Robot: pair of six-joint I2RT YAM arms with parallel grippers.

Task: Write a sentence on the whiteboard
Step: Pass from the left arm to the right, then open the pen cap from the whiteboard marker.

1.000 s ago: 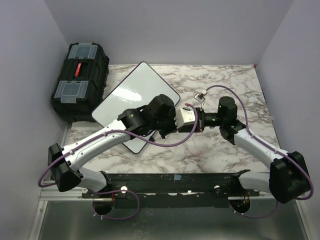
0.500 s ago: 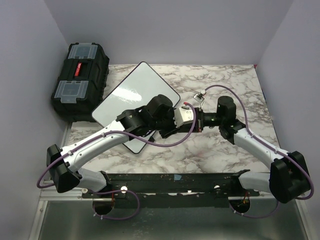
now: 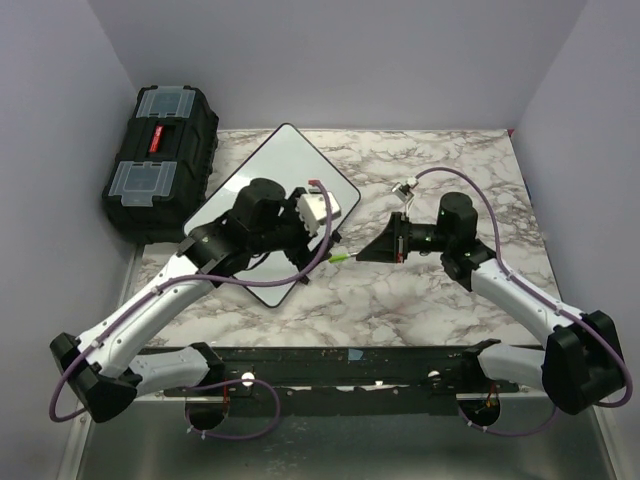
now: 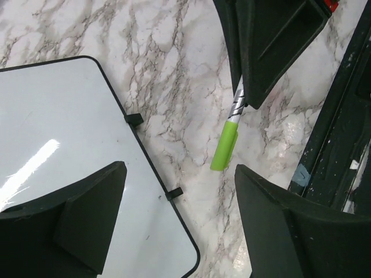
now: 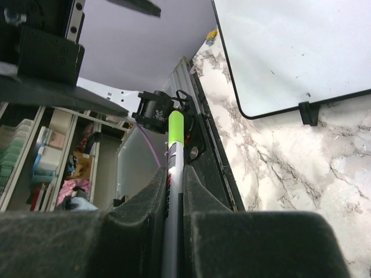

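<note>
Whiteboard (image 3: 265, 175): flat on marble tabletop (image 3: 420, 300), far left, set diagonally, near black toolbox (image 3: 160, 160).
Left gripper (image 4: 179, 168): jaws wide apart, empty, above the board's near-right edge.
Right gripper (image 3: 362, 254): clamped on green marker (image 4: 225, 147), green end jutting toward the board.

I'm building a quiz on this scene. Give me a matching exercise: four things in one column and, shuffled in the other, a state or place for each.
1. whiteboard
2. marker
3. toolbox
4. left gripper

a. open, holding nothing
b. black, at the far left
c. blank, flat on the table
d. clamped in the right gripper

Pairs: 1-c, 2-d, 3-b, 4-a
</note>
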